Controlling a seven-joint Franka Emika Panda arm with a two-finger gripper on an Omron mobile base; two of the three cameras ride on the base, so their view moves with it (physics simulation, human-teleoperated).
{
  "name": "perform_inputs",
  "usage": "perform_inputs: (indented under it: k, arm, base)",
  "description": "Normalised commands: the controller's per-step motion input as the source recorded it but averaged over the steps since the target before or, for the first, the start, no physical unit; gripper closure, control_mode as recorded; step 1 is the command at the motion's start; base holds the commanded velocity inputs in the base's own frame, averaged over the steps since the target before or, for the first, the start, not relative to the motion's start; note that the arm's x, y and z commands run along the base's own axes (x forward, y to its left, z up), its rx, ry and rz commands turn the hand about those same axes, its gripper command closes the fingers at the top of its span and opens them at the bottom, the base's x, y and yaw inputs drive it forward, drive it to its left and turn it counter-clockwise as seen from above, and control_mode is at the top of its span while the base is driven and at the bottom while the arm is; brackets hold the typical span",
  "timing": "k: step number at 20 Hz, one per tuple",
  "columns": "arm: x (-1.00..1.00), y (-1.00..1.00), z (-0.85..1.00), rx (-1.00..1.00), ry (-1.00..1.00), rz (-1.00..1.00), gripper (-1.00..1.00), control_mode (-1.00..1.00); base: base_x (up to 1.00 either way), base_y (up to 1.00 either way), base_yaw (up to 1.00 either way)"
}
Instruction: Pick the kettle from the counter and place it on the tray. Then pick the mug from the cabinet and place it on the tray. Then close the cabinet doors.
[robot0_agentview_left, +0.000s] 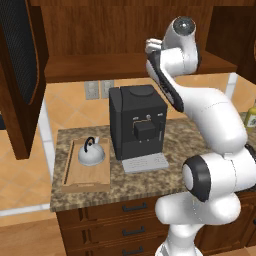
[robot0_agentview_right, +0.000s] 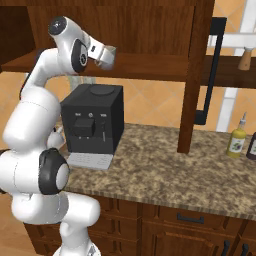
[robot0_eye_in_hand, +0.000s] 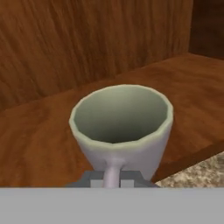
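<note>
Cabinet (robot0_eye_in_hand: 65, 39) shelf bears upright mug (robot0_eye_in_hand: 121, 127), handle toward end effector (robot0_eye_in_hand: 111, 180).

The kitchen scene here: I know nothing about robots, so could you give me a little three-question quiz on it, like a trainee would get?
1. True or false: the kettle already sits on the tray.
2. In the hand view, which part of the mug is the claw closed on? A) its far rim B) its handle C) nothing, it is wide open
3. What big black appliance stands on the counter beside the tray?

Key
1. True. The kettle stands upright inside the wooden tray.
2. B. The handle runs down between the fingertips, and the mug rests on the cabinet shelf.
3. The coffee machine, just to the tray's right in the left base view.
</note>
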Motion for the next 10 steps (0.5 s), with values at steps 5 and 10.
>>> perform_inputs:
  k: [5,10]
  arm:
    - [-1.0,0.0,0.0,0.0,0.0,0.53,1.0,-1.0]
    - [-1.0,0.03,0.0,-0.03,0.0,0.72,1.0,-1.0]
  base:
    - [0.0,0.0,0.0]
    - [0.0,0.0,0.0]
